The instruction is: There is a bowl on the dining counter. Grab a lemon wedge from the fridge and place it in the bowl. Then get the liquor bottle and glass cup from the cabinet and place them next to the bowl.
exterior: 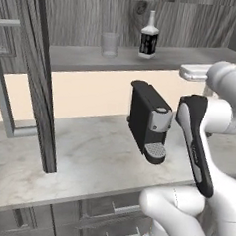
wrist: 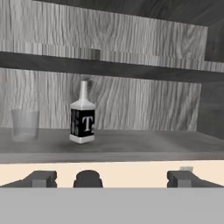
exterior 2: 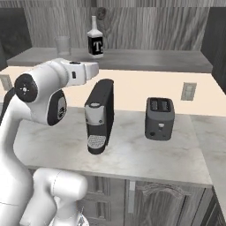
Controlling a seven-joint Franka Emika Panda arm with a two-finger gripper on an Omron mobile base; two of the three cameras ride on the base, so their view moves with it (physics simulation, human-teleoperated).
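The cabinet point(wrist: 131, 39) stands open in front of me. On its grey shelf point(exterior: 194, 58) the liquor bottle point(wrist: 82, 116) stands upright, white with a slim pale neck and a black label; it also shows in the base views point(exterior: 149, 36) point(exterior 2: 95, 40). The glass cup point(wrist: 25, 124) stands to its left, a short way apart point(exterior: 109, 43) point(exterior 2: 63, 45). My gripper point(wrist: 113, 179) is open and empty, its fingers point(wrist: 41, 178) wide apart. It hangs in front of the shelf and just above its level, well short of the bottle. The bowl, fridge and dining counter are out of view.
A black coffee machine point(exterior: 149, 122) stands on the marbled counter point(exterior: 87, 158) ahead of my hand point(exterior 2: 84, 70) and lower down. A dark toaster point(exterior 2: 160, 118) sits to its right. The open cabinet door point(exterior: 40, 84) with its metal bar handle point(exterior: 6, 107) juts out at the left. Drawers point(exterior: 113, 209) lie below.
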